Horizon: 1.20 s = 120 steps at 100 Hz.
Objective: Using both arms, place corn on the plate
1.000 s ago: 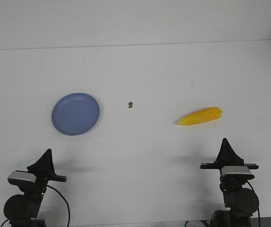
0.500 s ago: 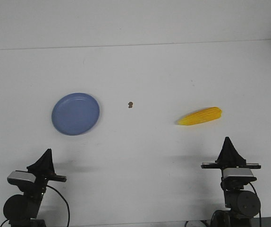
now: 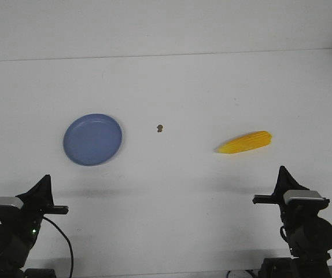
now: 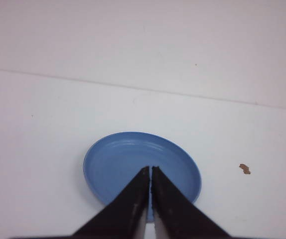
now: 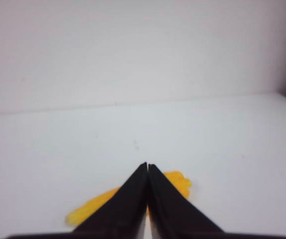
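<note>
Corn: one yellow-orange cob, lying flat on the white table on my right side, pointed end toward the middle, well apart from the plate. Plate: round, blue, on my left side. Small brown speck between the two. Right gripper: fingertips pressed together, holding nothing, near edge, just short of the corn. Left gripper: fingertips likewise pinched together, holding nothing, short of the plate. I read no brand, label or writing on any item.
</note>
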Each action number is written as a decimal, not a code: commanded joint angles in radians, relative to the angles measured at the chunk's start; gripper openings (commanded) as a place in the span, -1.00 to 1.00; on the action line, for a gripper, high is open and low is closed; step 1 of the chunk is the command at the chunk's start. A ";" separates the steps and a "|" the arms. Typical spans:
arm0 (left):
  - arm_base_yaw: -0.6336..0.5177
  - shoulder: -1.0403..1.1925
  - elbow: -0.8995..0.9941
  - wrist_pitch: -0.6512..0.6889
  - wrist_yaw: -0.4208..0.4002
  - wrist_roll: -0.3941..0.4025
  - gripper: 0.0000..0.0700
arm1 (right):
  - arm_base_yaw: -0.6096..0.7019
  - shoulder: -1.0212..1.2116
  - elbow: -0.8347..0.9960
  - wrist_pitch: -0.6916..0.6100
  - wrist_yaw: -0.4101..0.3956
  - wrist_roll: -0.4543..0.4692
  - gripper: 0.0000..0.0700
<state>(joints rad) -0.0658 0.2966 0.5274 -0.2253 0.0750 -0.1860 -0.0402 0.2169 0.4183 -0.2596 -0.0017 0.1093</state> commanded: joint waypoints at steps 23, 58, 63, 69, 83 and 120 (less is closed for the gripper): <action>0.001 0.285 0.311 -0.200 -0.004 0.066 -0.96 | 0.002 0.290 0.310 -0.282 0.001 -0.058 -0.99; 0.001 0.462 0.423 -0.327 -0.004 0.069 -0.96 | 0.017 0.415 0.402 -0.332 -0.078 -0.049 -0.99; 0.001 0.462 0.423 -0.327 -0.004 0.069 -0.96 | 0.017 0.415 0.402 -0.333 -0.077 -0.050 -0.99; 0.001 0.459 0.423 -0.323 -0.004 0.069 -0.96 | 0.017 0.411 0.402 -0.332 -0.077 -0.050 -0.99; 0.001 0.454 0.423 -0.319 -0.004 0.067 -0.94 | 0.017 0.412 0.402 -0.338 -0.077 -0.050 -0.78; 0.001 0.454 0.423 -0.319 -0.004 0.060 0.24 | 0.017 0.412 0.402 -0.339 -0.077 -0.050 0.52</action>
<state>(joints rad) -0.0658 0.7452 0.9321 -0.5537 0.0746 -0.1287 -0.0250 0.6258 0.8021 -0.6090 -0.0780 0.0597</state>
